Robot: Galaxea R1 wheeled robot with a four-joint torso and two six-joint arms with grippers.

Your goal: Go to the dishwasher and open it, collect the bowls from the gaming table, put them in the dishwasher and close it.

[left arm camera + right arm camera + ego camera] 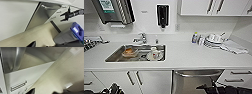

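The dishwasher (194, 83) sits under the white counter, right of the sink, its steel front closed and its bar handle (197, 73) across the top. My right gripper (203, 87) hovers in front of the door, just below the handle. In the left wrist view this right gripper (61, 17) stands open with nothing between its fingers, a short way from the handle (51, 7). The same handle (17, 58) looms close in the right wrist view. My left gripper (112, 89) hangs low before the white cupboards at the left. The bowls and the gaming table are out of view.
A steel sink (114, 57) holds an orange-brown dish (129, 52) and white dishes, with a tap (141, 38) behind. Stacked plates (214, 40), small bottles (195, 38) and a cloth lie on the counter's right. White drawers (236, 77) stand right of the dishwasher. The floor (37, 36) is beige.
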